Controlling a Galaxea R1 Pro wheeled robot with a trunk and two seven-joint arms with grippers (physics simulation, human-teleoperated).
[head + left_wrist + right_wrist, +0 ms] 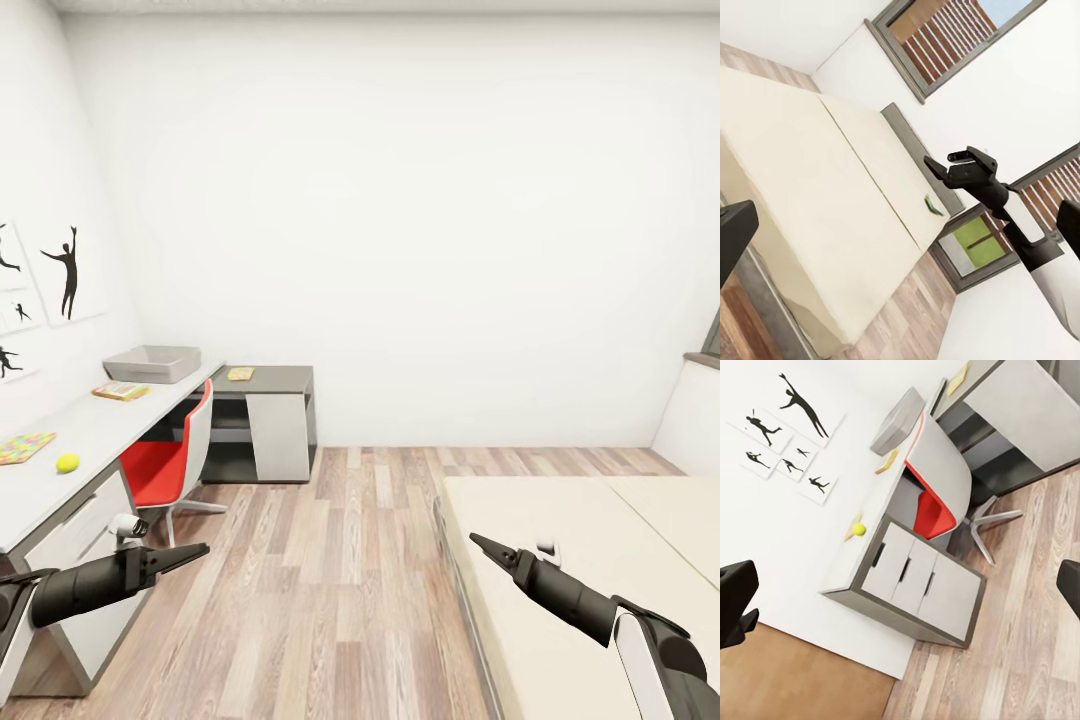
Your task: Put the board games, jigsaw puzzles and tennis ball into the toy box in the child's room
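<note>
Along the desk's (90,430) front edge a tennis ball (67,462) is sitting, toy box (152,363) occupying the far corner, both grippers (196,549) (481,542) hanging wide open, empty.

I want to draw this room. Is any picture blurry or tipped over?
Head view: sharp, evenly lit, level, with a soft shadow under the desk. Left wrist view: tilted, so the bed slants. Right wrist view: also tilted; the red chair leans sideways.
</note>
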